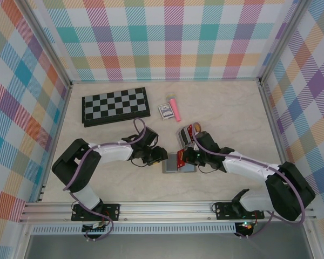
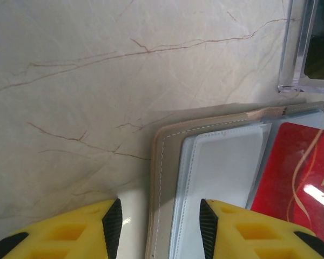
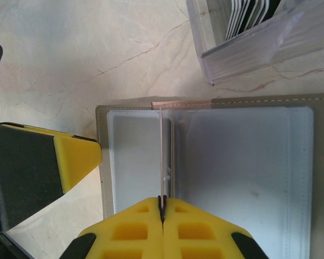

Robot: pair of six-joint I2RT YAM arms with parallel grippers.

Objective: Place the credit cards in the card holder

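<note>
The card holder [image 1: 171, 165] lies open and flat on the table, grey-brown with clear pockets inside [image 3: 248, 172]. My right gripper [image 3: 162, 202] is shut on a red credit card [image 2: 297, 178], which appears edge-on as a thin line [image 3: 161, 151] standing over the holder near its fold. My left gripper [image 2: 159, 226] is open, and its fingers straddle the holder's left border [image 2: 164, 162] without pinching it. From above, the left gripper [image 1: 161, 156] and the right gripper [image 1: 182, 156] meet over the holder from opposite sides.
A clear slotted rack [image 3: 248, 32] holding more cards stands just beyond the holder [image 1: 190, 131]. Further back lie a chessboard [image 1: 115, 106], a small blue-white card box [image 1: 165, 110] and a pink object [image 1: 175, 109]. Checked walls enclose the table.
</note>
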